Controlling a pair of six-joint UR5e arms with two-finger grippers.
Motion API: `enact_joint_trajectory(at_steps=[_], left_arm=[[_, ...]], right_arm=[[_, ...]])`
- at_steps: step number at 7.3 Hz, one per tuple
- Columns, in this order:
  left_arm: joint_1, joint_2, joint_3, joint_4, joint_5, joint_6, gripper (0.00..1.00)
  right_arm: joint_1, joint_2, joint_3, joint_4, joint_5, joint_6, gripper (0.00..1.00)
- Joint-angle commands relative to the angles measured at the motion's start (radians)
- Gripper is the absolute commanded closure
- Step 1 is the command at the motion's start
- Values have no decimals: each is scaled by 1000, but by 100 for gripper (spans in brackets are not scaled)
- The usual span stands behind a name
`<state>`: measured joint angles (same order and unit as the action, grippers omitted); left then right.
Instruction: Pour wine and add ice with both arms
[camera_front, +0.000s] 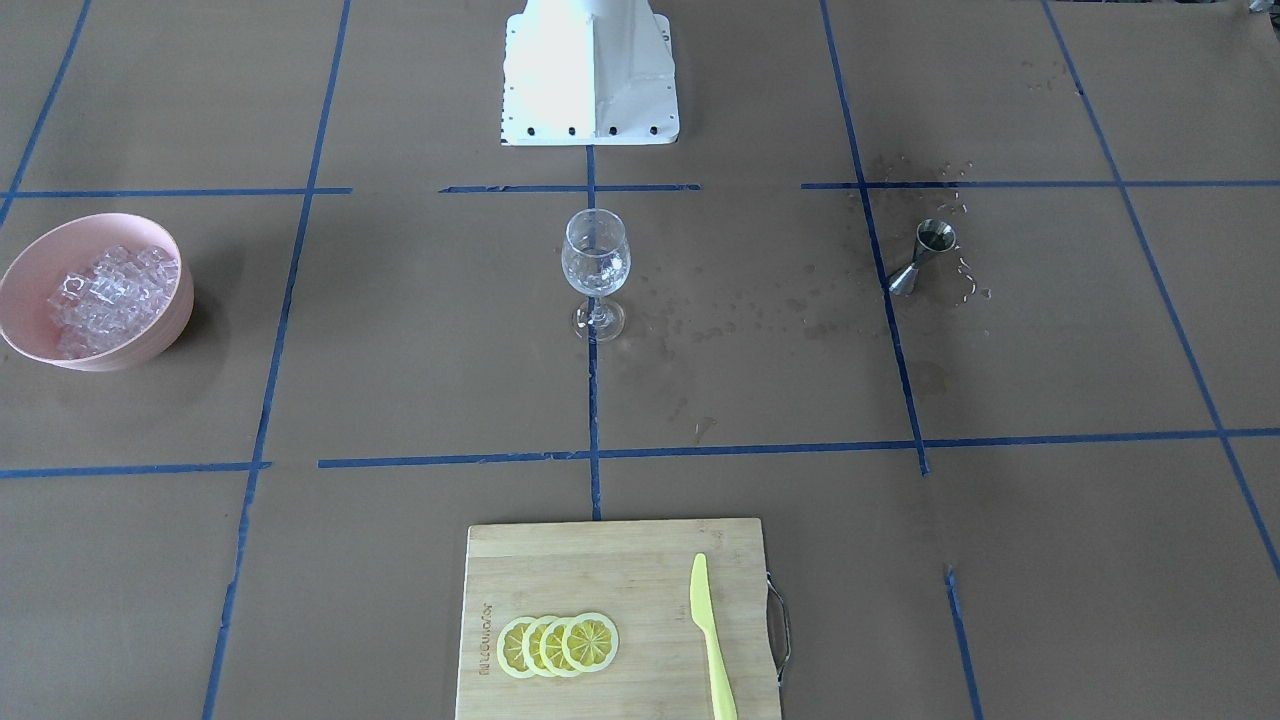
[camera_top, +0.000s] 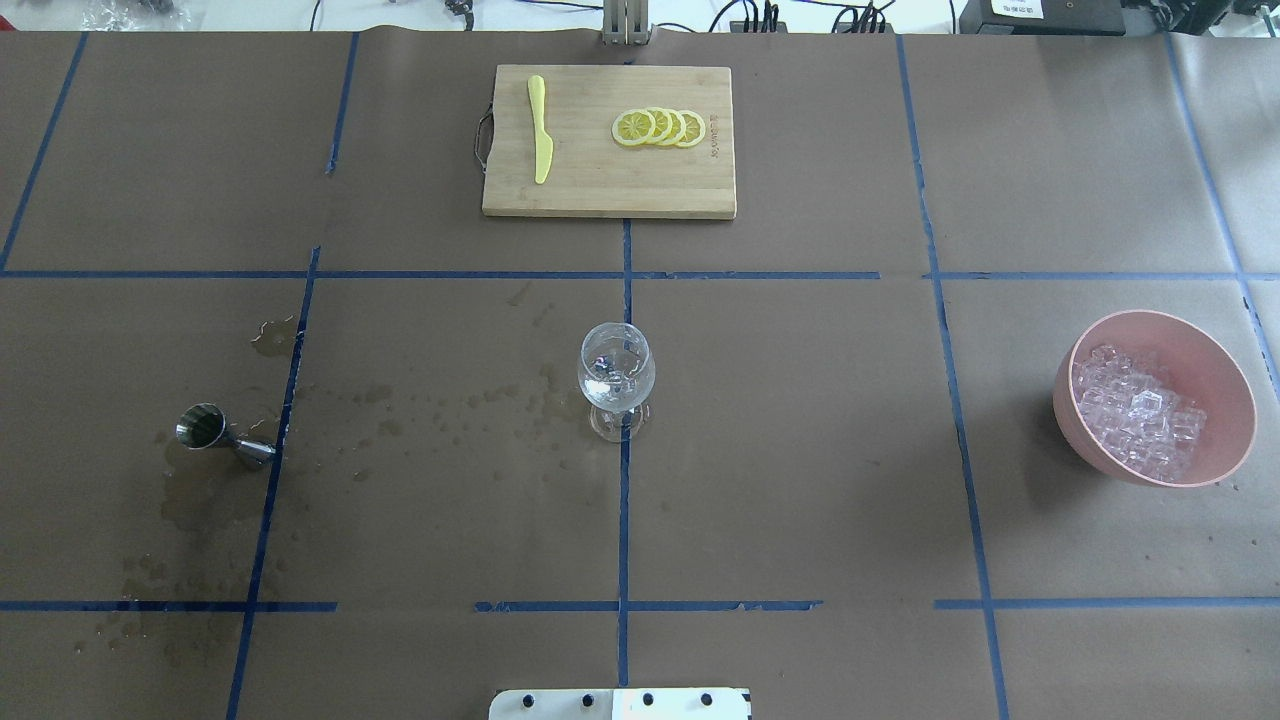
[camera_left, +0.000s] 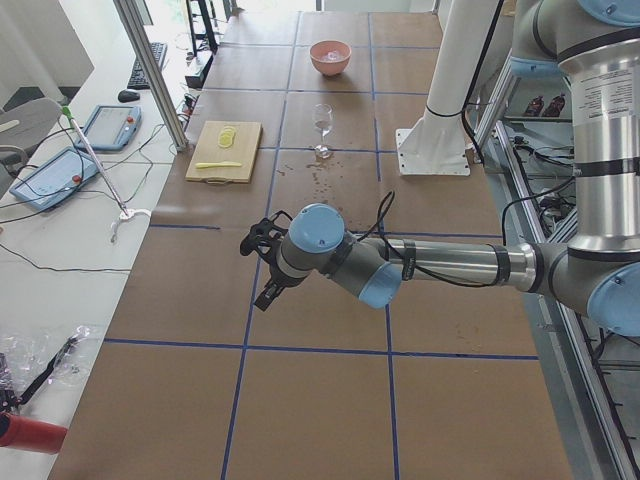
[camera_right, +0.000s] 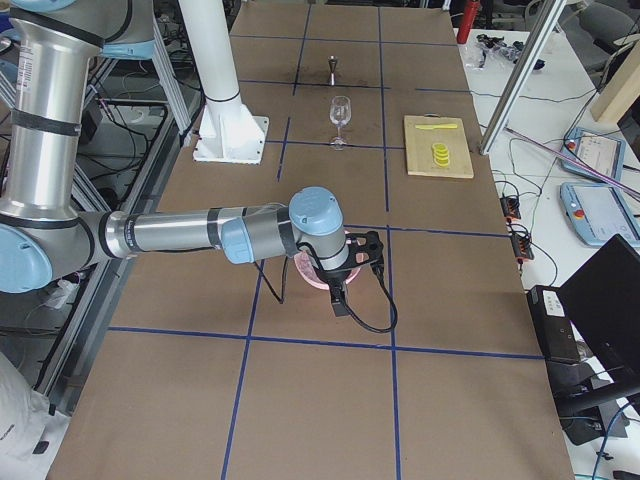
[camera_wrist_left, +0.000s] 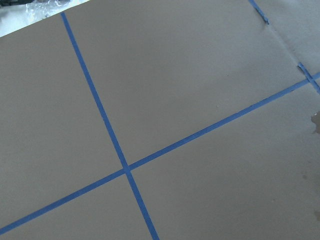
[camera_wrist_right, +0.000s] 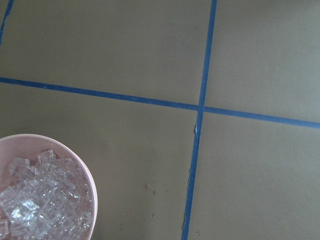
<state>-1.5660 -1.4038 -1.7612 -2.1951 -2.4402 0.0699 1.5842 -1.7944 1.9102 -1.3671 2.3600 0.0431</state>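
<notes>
Nearest in the front-facing view, a bamboo cutting board (camera_front: 600, 560) at the counter (camera_front: 400, 340) edge, carrying four overlapping lemon slices (camera_front: 558, 645) and a yellow-green knife (camera_front: 709, 630) laid apart from them. Beyond it, at the centre on a blue tape line, an upright wine glass (camera_front: 596, 265), seemingly holding a shallow measure of clear wine (camera_top: 612, 385), too faint to be sure. Wet spots (camera_front: 760, 315) scattered between the glass and a steel jigger (camera_front: 920, 258) standing on the robot's left side. On the robot's right, a pink bowl (camera_front: 170, 320) heaped with ice (camera_front: 105, 295). White pedestal (camera_front: 590, 80) behind the glass. Seen only from the side cameras: left arm (camera_left: 450, 265) stretched out high over the counter, left fingers (camera_left: 270, 292) pointing down above bare paper by a tape crossing; right arm (camera_right: 180, 235) likewise extended, right fingers (camera_right: 338, 300) pointing down near the bowl. Both pairs spread wide open, with no hold on anything.
</notes>
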Motion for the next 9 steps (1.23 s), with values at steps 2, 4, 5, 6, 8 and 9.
enact_joint_trajectory(at_steps=[2,4,5,6,8,9], left_arm=[[-2,3,29,-276,-10,-115,0],[0,12,29,-456,-11,-124,0],[4,22,25,-535,-4,-190,0],[32,19,-6,-549,0,-288,0],[189,14,-90,-571,158,-454,0],[305,14,-118,-575,299,-523,0]], right_arm=[[-1,-29,-16,141,57,9,0],[0,-54,-54,222,56,4,0],[0,-56,-57,290,56,10,0],[0,-68,-57,302,54,11,0],[0,-83,-60,303,48,11,0],[0,-86,-60,303,51,12,0]])
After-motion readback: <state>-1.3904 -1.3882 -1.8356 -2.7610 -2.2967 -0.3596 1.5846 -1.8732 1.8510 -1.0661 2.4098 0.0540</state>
